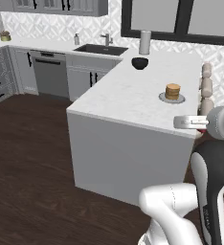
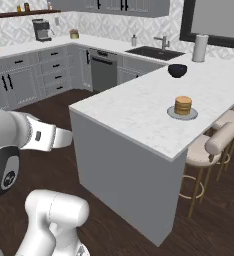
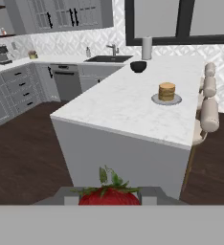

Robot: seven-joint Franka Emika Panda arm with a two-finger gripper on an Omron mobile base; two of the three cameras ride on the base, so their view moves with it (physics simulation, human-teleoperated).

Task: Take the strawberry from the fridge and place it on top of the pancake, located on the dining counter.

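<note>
Now the bright red strawberry [image 3: 109, 194], green leaves up, sits clamped between the fingers [image 3: 151, 195], aimed toward the pancake [image 3: 166, 91] at one o'clock on the worktop [image 3: 123, 103].

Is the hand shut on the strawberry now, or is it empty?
Shut on it: in the hand view the strawberry sits between the hand's two dark fingertips.

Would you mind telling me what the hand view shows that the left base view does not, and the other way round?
Hand view alone: the strawberry, red with green leaves, sitting between the claw tips at the bottom edge, and a coffee machine on the far worktop.

Left base view alone: the robot's arm, seen from behind.

Shared: the dining counter with the pancake stack on its plate, a black bowl, a paper towel roll, the sink and the stools.
</note>
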